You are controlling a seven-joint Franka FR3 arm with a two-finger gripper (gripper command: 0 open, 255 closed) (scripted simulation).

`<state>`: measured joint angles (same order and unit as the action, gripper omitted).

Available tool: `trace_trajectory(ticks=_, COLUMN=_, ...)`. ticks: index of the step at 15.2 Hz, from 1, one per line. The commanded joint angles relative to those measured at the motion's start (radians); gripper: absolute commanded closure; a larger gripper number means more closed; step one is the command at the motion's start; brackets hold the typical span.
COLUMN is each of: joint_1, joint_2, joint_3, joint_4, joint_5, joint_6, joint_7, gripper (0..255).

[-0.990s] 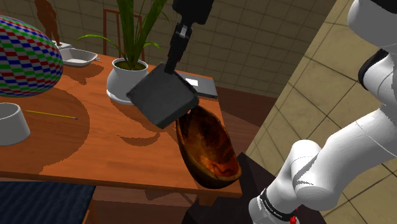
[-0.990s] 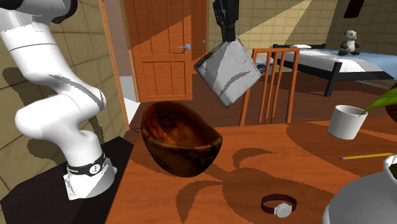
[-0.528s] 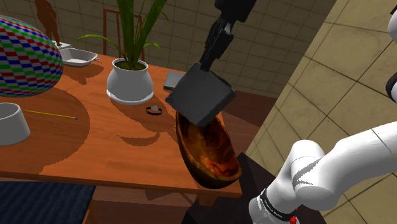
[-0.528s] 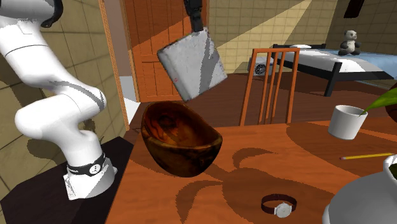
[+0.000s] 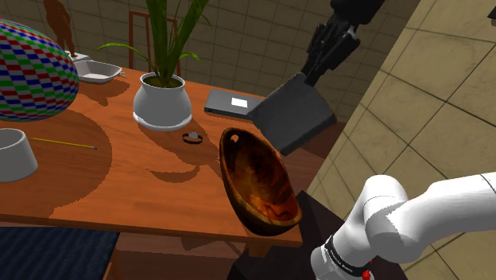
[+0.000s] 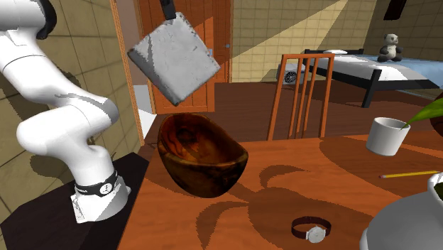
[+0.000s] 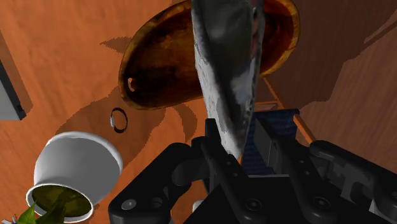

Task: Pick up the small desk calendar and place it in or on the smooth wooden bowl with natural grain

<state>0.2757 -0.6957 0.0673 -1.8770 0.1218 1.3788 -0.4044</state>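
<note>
Nearest, at the table [image 5: 119, 179] edge beside the stand, sat the dark wooden bowl [image 5: 253, 179], its mouth tipped somewhat toward the shoulder view's right. Above and just past its far right rim hung the grey calendar [image 5: 291, 116], a flat slab dangling corner-down, pinched at its top in the gripper [image 5: 311, 73]. The wrist view showed both fingers clamped on it, with the bowl's hollow behind. The placing would go best, I judged, by bringing the slab back over the hollow's middle and lowering its bottom corner inside the rim before letting go. A drop from that height could bounce it out. Farther back lay the watch [image 5: 191, 138]. A second earlier the calendar had hung over the table, left of the bowl in the shoulder view. It had since swung rightward across the bowl, uncovering the watch.
</note>
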Motion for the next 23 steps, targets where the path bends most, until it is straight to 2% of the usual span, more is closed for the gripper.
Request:
trace_trajectory(ticks=1, joint_1=0.0, joint_2=-0.055, joint_3=-0.022, joint_4=-0.022, joint_5=-0.007, joint_6=-0.035, joint_7=-0.019, gripper=255)
trace_trajectory(ticks=2, joint_1=0.0, joint_2=-0.072, joint_3=-0.031, joint_4=-0.024, joint_5=-0.011, joint_6=-0.052, joint_7=-0.026, gripper=255)
trace_trajectory(ticks=23, joint_1=0.0, joint_2=-0.245, joint_3=-0.022, joint_4=-0.43, joint_5=-0.003, joint_6=0.181, joint_7=-0.049, gripper=255)
